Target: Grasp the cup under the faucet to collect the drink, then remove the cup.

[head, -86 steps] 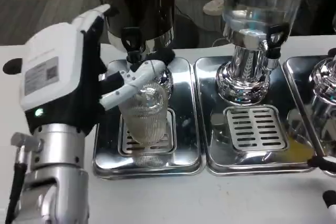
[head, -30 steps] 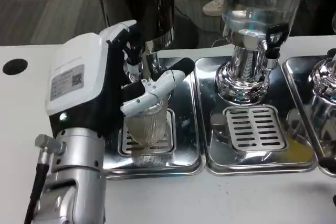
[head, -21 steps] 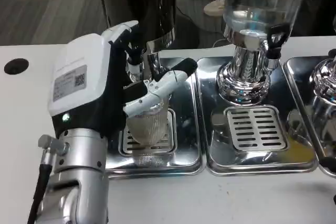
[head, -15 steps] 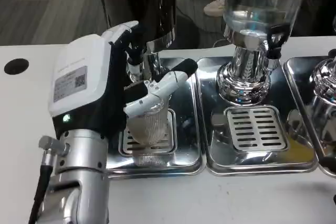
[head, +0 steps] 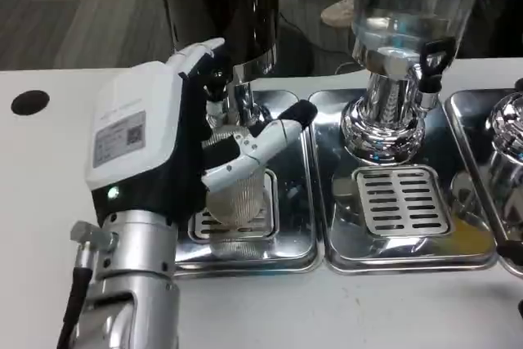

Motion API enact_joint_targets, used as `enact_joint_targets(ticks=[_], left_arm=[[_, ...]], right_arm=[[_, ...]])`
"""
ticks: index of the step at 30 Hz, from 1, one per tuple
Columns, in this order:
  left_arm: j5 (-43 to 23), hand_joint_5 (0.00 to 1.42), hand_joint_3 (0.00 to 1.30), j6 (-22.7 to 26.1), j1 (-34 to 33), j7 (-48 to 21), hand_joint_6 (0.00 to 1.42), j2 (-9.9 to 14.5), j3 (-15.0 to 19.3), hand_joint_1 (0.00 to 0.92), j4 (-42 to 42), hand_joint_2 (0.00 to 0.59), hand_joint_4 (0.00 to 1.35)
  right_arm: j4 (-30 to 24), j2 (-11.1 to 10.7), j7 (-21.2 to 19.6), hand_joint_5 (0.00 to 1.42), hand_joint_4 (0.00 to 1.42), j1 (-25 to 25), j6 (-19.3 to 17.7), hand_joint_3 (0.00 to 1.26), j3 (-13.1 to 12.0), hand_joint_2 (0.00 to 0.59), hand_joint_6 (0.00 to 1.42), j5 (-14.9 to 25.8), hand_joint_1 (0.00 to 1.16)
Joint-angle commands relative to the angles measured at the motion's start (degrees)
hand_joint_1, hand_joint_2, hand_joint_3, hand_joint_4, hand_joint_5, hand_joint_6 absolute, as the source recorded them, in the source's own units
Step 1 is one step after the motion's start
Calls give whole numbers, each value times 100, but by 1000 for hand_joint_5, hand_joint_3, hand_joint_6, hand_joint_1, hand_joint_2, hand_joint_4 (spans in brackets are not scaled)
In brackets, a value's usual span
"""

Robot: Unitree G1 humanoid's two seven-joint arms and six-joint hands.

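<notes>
Here — left robot hand (head: 176, 149) at dark dispenser's tap.

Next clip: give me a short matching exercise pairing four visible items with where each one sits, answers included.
Things:
1. ribbed clear plastic cup
2. left hand
3. clear glass-tank dispenser
4. small black round hole

Places:
A. in the white table, far left
B. on the left steel tray's grate
C. above the middle tray
D. at the dark dispenser's tap

Pairs: 1-B, 2-D, 3-C, 4-A
</notes>
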Motion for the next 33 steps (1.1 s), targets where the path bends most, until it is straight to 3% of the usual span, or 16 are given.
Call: enact_joint_targets(ticks=[1,33], left_arm=[[-177,775,310,20,328,-334,978,32,-267,112,342,76,260],[-330,775,310,23,226,-363,961,73,-251,115,418,76,260]], right_arm=[[46,-3,33,194,191,-40,-21,285,11,393,120,19,510],[13,-4,20,194,200,-118,71,285,54,392,120,-29,504]])
